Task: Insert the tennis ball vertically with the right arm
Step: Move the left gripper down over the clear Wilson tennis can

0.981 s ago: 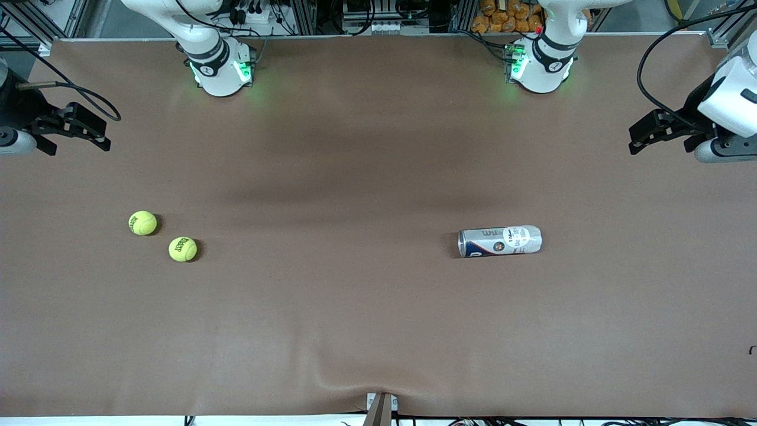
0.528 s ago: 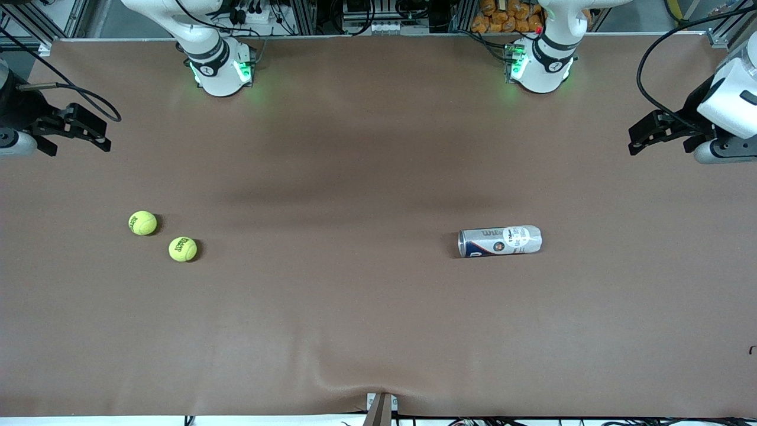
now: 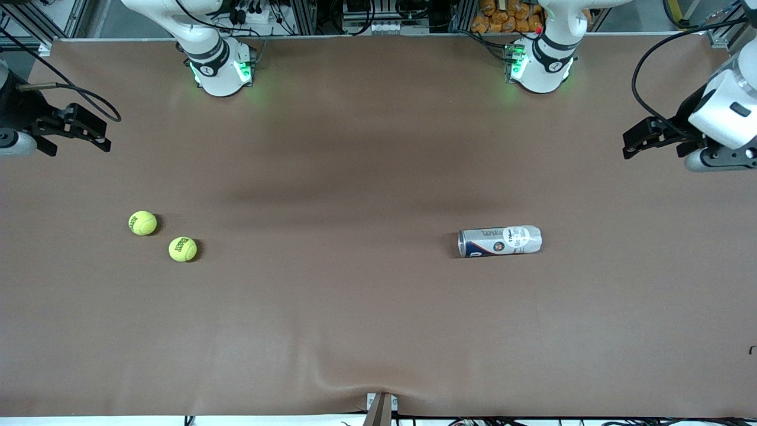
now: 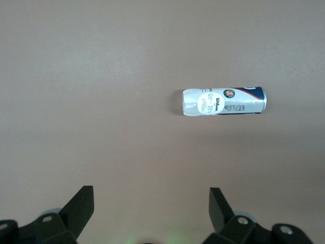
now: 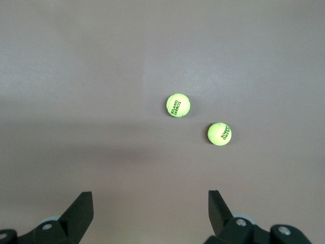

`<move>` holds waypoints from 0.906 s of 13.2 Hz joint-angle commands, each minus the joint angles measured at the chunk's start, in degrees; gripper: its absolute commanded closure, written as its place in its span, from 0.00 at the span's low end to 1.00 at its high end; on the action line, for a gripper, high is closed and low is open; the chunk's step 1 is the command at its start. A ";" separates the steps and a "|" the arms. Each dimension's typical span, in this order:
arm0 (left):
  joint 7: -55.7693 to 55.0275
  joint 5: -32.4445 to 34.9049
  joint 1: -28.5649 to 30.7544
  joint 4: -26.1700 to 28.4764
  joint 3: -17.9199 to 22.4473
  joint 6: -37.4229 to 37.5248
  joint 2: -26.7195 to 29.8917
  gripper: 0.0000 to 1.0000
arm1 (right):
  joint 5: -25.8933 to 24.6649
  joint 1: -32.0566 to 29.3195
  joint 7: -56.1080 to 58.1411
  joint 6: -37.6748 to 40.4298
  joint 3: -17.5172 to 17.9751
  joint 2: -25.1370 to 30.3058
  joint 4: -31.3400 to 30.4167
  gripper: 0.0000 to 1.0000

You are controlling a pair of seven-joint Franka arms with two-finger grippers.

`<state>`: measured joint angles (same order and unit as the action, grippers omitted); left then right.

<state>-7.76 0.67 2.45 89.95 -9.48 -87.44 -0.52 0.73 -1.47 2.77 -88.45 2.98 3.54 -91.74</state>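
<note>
Two yellow-green tennis balls lie close together toward the right arm's end of the table: one [image 3: 143,223] [image 5: 178,105] and another [image 3: 183,249] [image 5: 219,133] slightly nearer the front camera. A silver and blue ball can [image 3: 500,241] [image 4: 223,101] lies on its side toward the left arm's end. My right gripper [image 3: 77,139] [image 5: 150,206] hangs open and empty over the table edge at its own end, apart from the balls. My left gripper [image 3: 653,145] [image 4: 151,203] hangs open and empty over the table at the left arm's end, apart from the can.
The brown table mat [image 3: 355,177] has a raised wrinkle [image 3: 349,370] at its front edge. Both arm bases [image 3: 222,71] [image 3: 541,68] stand at the back edge. Cables and racks line the back.
The left gripper has shifted a little toward the table's middle and the front camera. The right arm, the balls and the can have not moved.
</note>
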 commanded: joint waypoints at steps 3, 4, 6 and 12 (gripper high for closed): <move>0.64 -0.24 -3.67 -1.26 -0.10 0.78 -2.90 0.00 | 0.59 0.15 -0.31 0.21 -0.25 -0.64 1.21 0.00; 1.60 -0.24 -4.81 -1.26 -0.10 0.43 -3.95 0.00 | 0.59 0.15 -0.31 0.21 -0.25 -0.64 1.21 0.00; 6.59 -0.06 -6.92 -1.18 -0.10 -0.45 -6.23 0.00 | 0.59 0.15 -0.31 0.21 -0.34 -0.64 1.21 0.00; 20.24 6.59 -15.17 -1.61 -0.01 -0.54 -16.16 0.00 | 1.03 0.07 -0.31 0.12 -0.34 -0.81 1.21 0.00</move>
<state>10.76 2.72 -8.49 90.06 -9.81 -88.31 -13.96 0.86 -1.47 2.77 -88.59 2.84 3.40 -91.74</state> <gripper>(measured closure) 0.000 0.000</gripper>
